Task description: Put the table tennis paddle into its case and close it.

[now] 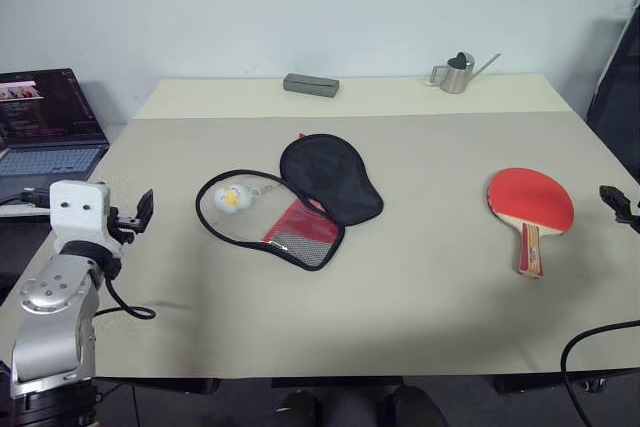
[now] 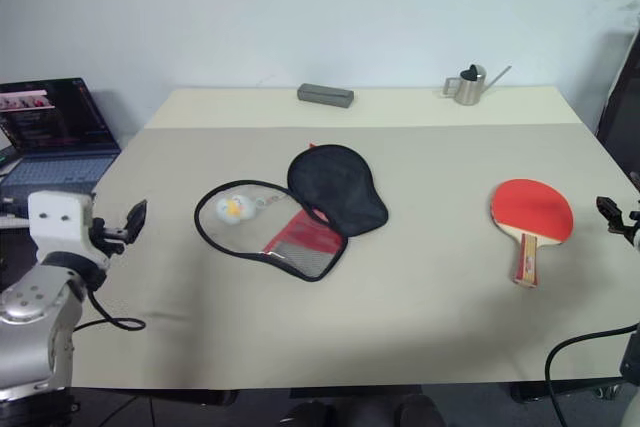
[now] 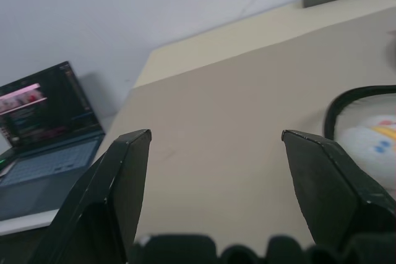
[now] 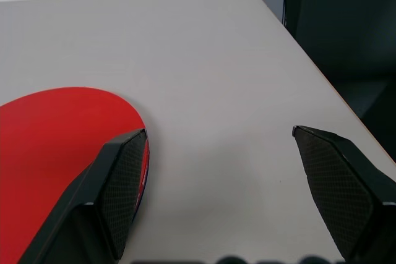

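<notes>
The table tennis paddle (image 1: pixel 530 201) lies flat on the right side of the table, red face up, its wooden handle (image 1: pixel 530 249) pointing toward the near edge. Its case (image 1: pixel 300 232) lies unzipped at the centre-left, with the black-lined flap (image 1: pixel 332 179) folded back and a yellow-white plush charm (image 1: pixel 230 199) inside the outline. My left gripper (image 1: pixel 138 213) hovers open by the table's left edge, left of the case. At the right edge my right gripper (image 1: pixel 620 205) is open too, and the paddle's blade (image 4: pixel 55 153) lies just beside one finger (image 4: pixel 120 183).
A grey rectangular box (image 1: pixel 311 84) and a small metal watering can (image 1: pixel 457 74) stand along the far edge of the table (image 1: pixel 420 307). An open laptop (image 1: pixel 45 122) sits off the table to the left. A black cable (image 1: pixel 128 307) loops near my left arm.
</notes>
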Action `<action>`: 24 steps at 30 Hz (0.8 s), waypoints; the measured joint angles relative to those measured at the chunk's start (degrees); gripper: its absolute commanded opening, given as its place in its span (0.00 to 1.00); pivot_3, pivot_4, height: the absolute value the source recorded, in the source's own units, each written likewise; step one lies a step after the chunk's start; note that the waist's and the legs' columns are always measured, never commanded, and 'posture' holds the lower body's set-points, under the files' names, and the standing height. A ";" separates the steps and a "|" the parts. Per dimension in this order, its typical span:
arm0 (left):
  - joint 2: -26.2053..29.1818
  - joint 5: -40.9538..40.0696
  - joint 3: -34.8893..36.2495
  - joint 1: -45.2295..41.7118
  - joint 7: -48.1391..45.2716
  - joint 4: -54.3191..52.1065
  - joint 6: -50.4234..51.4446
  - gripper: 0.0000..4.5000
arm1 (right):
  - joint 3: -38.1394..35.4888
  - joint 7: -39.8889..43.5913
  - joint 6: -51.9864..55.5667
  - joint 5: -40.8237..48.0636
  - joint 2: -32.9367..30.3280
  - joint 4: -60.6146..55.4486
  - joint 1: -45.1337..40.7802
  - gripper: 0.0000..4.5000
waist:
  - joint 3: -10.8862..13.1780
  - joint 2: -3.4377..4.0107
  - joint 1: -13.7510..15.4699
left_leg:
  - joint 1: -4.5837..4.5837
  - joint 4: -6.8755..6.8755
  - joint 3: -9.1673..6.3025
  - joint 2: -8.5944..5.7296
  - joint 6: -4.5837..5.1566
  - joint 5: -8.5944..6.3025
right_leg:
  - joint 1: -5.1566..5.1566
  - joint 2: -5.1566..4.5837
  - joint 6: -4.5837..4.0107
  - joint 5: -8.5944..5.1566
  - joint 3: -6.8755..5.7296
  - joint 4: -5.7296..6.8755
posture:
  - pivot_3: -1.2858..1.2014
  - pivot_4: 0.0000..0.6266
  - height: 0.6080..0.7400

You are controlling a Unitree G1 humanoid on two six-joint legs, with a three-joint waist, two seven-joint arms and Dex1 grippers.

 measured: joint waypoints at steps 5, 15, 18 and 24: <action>-2.04 0.89 0.45 1.99 2.39 0.92 -1.48 0.82 | 0.19 0.60 0.05 -0.68 -0.59 -0.01 -0.45 0.91 | 0.00 0.00 -0.03 | 0.04 -0.01 0.11 0.01 0.01 -0.01 | 0.00 0.00 0.00 0.00 0.06 0.00 | 0.52 0.24 1.00; -2.56 0.63 2.48 3.32 3.33 2.25 -6.60 0.82 | 1.08 4.51 0.21 -0.90 1.53 -0.87 -4.15 0.91 | 0.00 -0.01 -0.02 | 0.06 0.00 0.14 0.02 0.01 -0.01 | 0.01 0.00 0.01 0.01 0.09 0.00 | 0.52 0.24 1.00; -2.49 0.34 4.28 4.92 3.16 3.39 -7.14 0.82 | 1.15 4.51 0.15 -0.90 2.57 -0.88 -3.68 0.91 | 0.00 -0.01 0.02 | 0.05 0.00 0.12 0.01 0.02 -0.02 | 0.00 0.00 0.01 0.01 0.08 0.00 | 0.52 0.24 1.00; -1.64 -1.61 6.49 5.91 0.63 3.95 -8.11 0.82 | 1.55 9.53 0.05 -0.58 5.51 -3.83 -0.84 0.91 | 0.00 -0.01 0.27 | 0.07 0.03 0.11 0.01 0.04 -0.02 | 0.02 0.00 0.00 0.01 0.07 0.04 | 0.52 0.24 1.00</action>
